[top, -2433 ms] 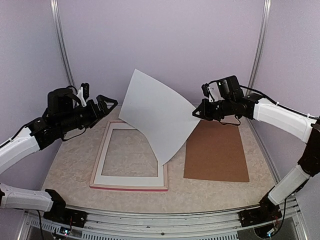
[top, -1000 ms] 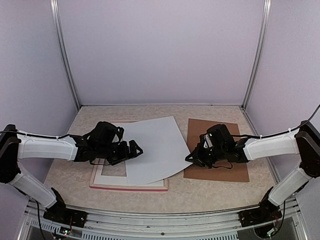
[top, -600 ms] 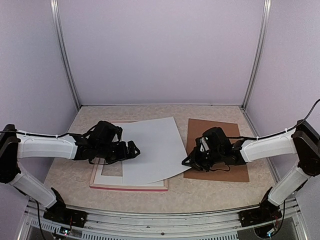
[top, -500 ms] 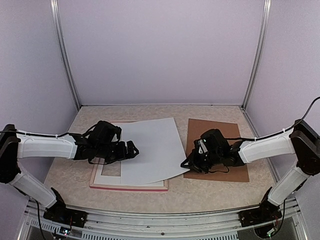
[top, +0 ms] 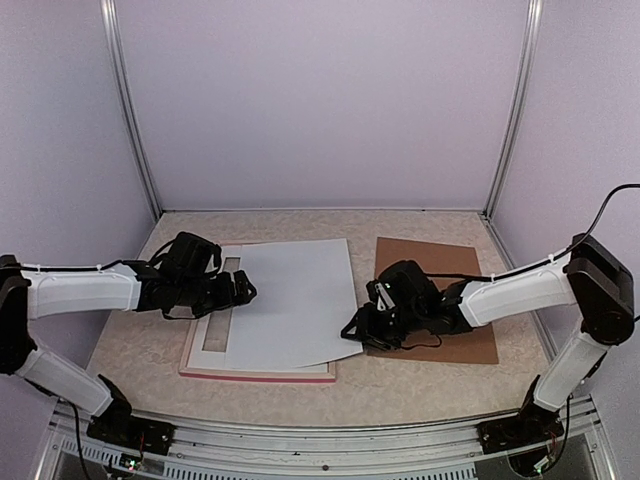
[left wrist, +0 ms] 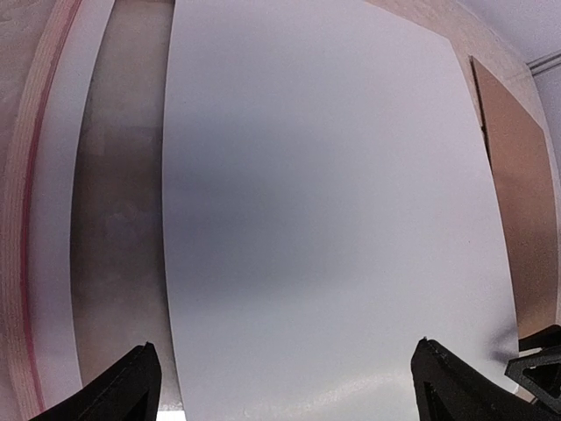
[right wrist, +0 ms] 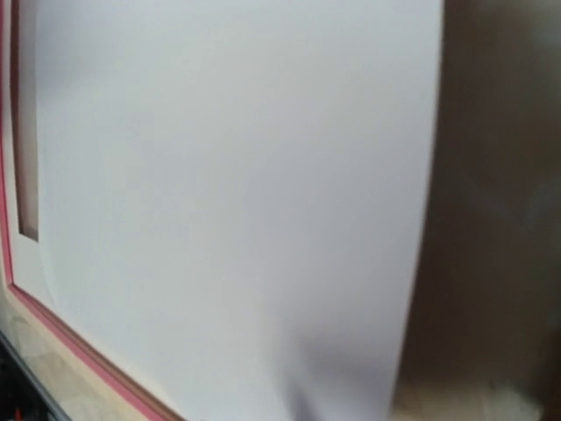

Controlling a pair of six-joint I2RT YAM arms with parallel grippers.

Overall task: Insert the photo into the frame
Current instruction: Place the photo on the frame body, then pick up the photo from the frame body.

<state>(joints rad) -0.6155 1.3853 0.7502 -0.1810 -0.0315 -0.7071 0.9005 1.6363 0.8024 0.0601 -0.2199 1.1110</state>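
Observation:
The photo (top: pixel 290 300) lies white back up across the frame (top: pixel 203 335), covering most of its opening; a strip of the opening shows at the left. The left wrist view has the photo (left wrist: pixel 324 202) spread below my left gripper (left wrist: pixel 287 390), whose jaws stand wide open over the sheet's near edge, and the frame (left wrist: pixel 22 263) at the left. My left gripper (top: pixel 243 290) hovers at the photo's left edge. My right gripper (top: pixel 352 330) sits at the photo's lower right corner. Its fingers do not show in the right wrist view, only the photo (right wrist: pixel 237 193) and the frame (right wrist: pixel 53 326).
A brown backing board (top: pixel 445 300) lies flat right of the frame, under the right arm; it shows too in the left wrist view (left wrist: pixel 517 202) and the right wrist view (right wrist: pixel 495 219). Purple walls enclose the table on three sides.
The photo came down from upright and has slid left, flatter over the frame. Both grippers moved left with it. The left jaws stayed wide open.

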